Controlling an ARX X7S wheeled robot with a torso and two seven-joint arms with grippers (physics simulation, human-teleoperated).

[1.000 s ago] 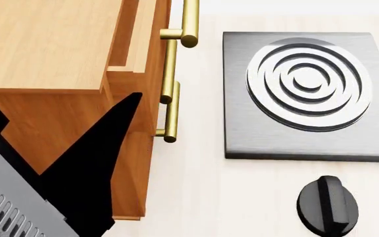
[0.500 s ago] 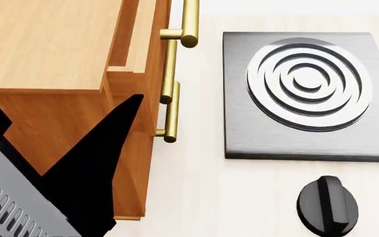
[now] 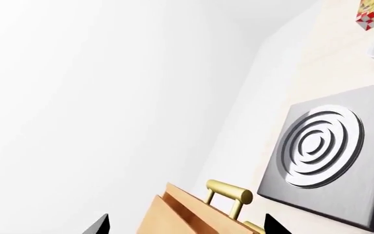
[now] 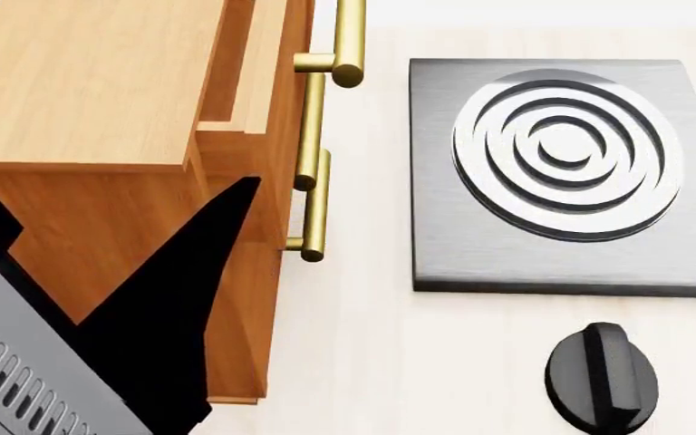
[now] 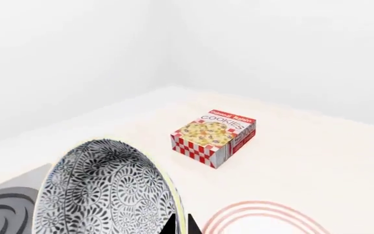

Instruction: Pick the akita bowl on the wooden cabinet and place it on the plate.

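Since a second ago, only the grey vented arm link (image 4: 10, 372) at the head view's lower left has shifted slightly; the wooden cabinet (image 4: 82, 82), its brass handles (image 4: 318, 204), the stove burner plate (image 4: 565, 172) and the black knob (image 4: 602, 376) sit unchanged.

In the right wrist view the akita bowl (image 5: 109, 190) is tipped up on edge close to the camera, its opening facing the lens and its rim standing roughly vertical. Its inside is covered in dense black-and-white floral swirls, with a pale yellowish rim. It is raised above the pale counter, and a dark fingertip (image 5: 173, 225) shows at its edge; whether the right gripper is clamped on it cannot be told for certain.

Beside the bowl, the plate (image 5: 265, 214) shows red rings. A cookies box (image 5: 214, 136) lies beyond.

The left gripper (image 3: 183, 229) shows two widely parted dark fingertips, holding nothing, over the cabinet's edge.
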